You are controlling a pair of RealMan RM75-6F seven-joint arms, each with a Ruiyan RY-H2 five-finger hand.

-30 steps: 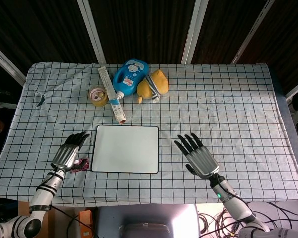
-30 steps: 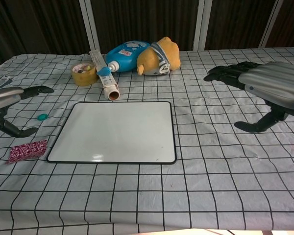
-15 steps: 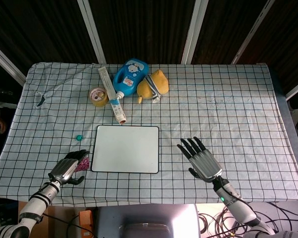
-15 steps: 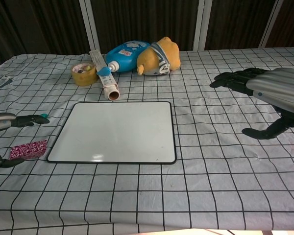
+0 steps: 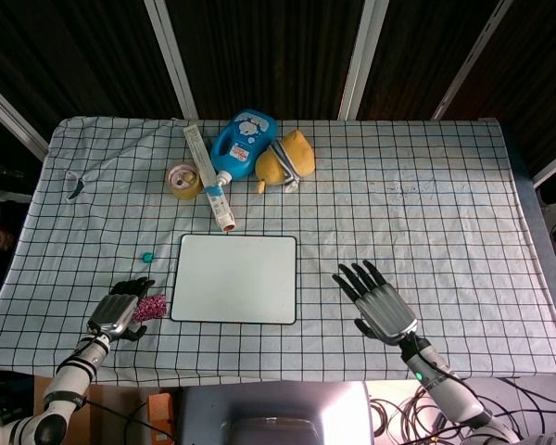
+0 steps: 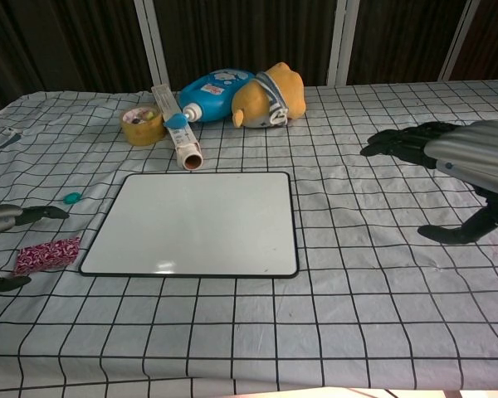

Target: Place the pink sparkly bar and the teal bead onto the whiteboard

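Neither target is on the whiteboard (image 5: 233, 278) yet; its white surface is bare in both views, sitting lower centre of the head view.

Pink sparkly bar (image 5: 149, 307) lies flat on the checked cloth (image 5: 426, 204), just off the board's lower-left corner, apart from its edge. In the chest view the bar is at far left, mid-height. Teal bead (image 5: 147, 257) sits on the cloth further up the frame, left of the board's upper-left corner, well apart from the bar.

Left hand (image 5: 118, 313) is at lower left of the head view, right beside the bar, fingers apart and holding nothing. The chest view shows fingers above and a thumb below the bar's level, bracketing it without contact, which reads as a pre-grasp straddle. Likely step: pick the bar first, since it's the closer target.

Right hand (image 5: 378, 301) hovers lower right of the head view, palm down, fingers spread, empty. It's well clear of both targets, so I judge it's parked to keep out of the way.

Clutter at the top of the frame: blue bottle (image 5: 239, 141), yellow plush toy (image 5: 285, 159), tape roll (image 5: 183, 179), and a tube (image 5: 220, 204) whose end points toward the board's top edge. None is in the transfer path.

Risk: the bar is thin and flat on soft cloth, so fingers may bunch fabric.
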